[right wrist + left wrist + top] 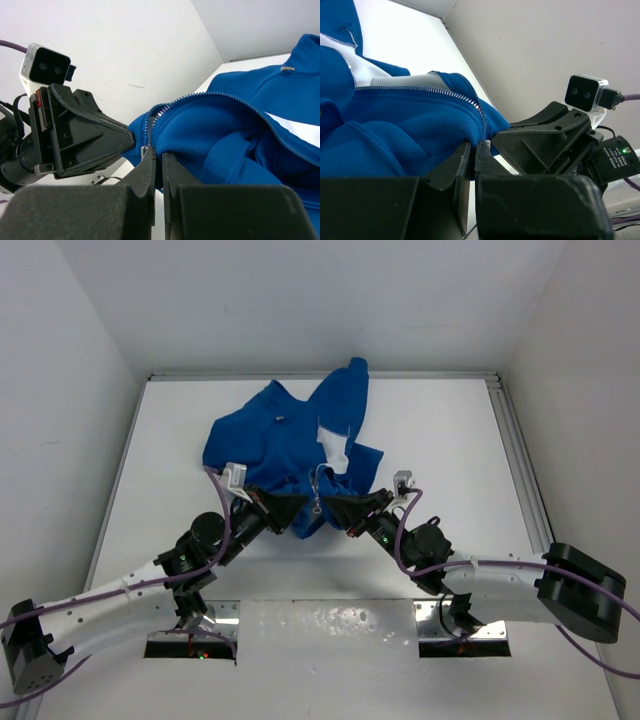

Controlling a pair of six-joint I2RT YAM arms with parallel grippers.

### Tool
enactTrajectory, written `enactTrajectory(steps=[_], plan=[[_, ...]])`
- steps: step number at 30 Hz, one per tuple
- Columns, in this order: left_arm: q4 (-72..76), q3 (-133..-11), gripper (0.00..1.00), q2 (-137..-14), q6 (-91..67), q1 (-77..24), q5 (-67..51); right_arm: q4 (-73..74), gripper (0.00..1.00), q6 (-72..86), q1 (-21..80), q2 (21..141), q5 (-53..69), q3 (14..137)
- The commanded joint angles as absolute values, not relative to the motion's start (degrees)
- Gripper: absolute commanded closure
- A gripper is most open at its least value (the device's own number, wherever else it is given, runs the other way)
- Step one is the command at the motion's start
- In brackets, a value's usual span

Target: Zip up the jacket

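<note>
The royal-blue fleece jacket (285,435) lies crumpled at the table's middle back, its white lining showing at the open front. Its pale zipper (318,490) hangs down at the hem between both grippers. My left gripper (296,503) is shut on the jacket's bottom hem beside the zipper teeth (445,91); the jacket (395,130) fills the left wrist view. My right gripper (335,508) is shut on the opposite hem edge, right at the zipper's lower end (152,117); the jacket (240,135) also shows in the right wrist view. The two grippers nearly touch tip to tip.
The white table (450,440) is walled on three sides, with a metal rail (520,460) along the right edge. Each wrist view shows the other arm's gripper and camera close by, namely the right arm's (545,140) and the left arm's (75,135).
</note>
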State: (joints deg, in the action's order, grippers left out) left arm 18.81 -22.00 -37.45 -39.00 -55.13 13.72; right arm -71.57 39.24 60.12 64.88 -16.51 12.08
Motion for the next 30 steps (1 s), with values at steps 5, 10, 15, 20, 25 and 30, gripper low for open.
enactTrajectory(steps=[5, 10, 15, 20, 25, 30], plan=[[20.6, -21.7, 1.0, -36.4, -40.1, -55.2, 11.4, -77.7, 1.0, 39.1, 60.2, 63.8, -16.3, 14.3], [20.9, -21.6, 1.0, -36.6, -40.4, -55.3, 10.8, -77.9, 1.0, 38.8, 60.2, 64.6, -16.5, 15.0], [20.4, -21.6, 1.0, -36.6, -40.4, -55.3, 9.8, -77.3, 1.0, 38.1, 60.2, 65.3, -17.1, 16.2], [19.1, -21.4, 1.0, -36.5, -41.0, -55.3, 9.4, -77.1, 1.0, 38.1, 60.2, 65.6, -16.9, 17.2], [17.8, -21.5, 1.0, -35.8, -40.5, -55.3, 8.4, -71.6, 1.0, 39.5, 60.3, 65.0, -16.2, 18.8], [15.3, -22.4, 1.0, -34.3, -39.1, -55.3, 7.4, -61.0, 1.0, 41.0, 60.2, 62.6, -16.2, 21.4]])
